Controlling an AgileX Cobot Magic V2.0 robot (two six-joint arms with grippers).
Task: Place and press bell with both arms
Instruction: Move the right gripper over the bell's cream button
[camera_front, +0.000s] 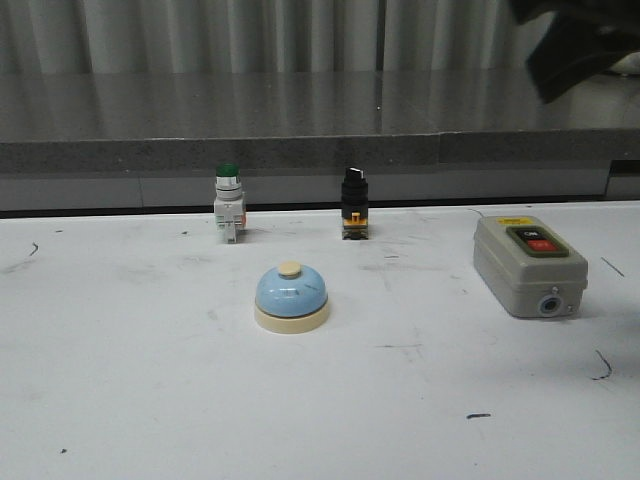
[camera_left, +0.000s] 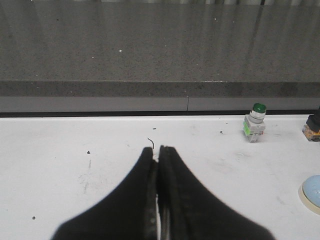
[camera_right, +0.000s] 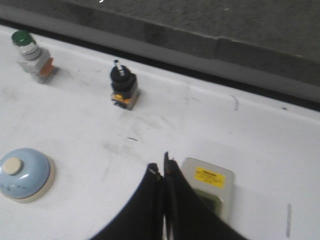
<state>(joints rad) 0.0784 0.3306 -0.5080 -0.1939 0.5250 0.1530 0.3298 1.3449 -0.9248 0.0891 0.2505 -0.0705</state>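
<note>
The bell (camera_front: 291, 297) sits upright on the white surface (camera_front: 120, 400), untouched, near its middle. Behind it stand a green-capped push button (camera_front: 228, 203) and a black selector switch (camera_front: 353, 203); a grey switch box (camera_front: 529, 265) lies off to the right. The left pincer (camera_left: 158, 152) is clenched on nothing, left of the bell. The right pincer (camera_right: 161, 169) is clenched too, empty, above the switch box.
</note>
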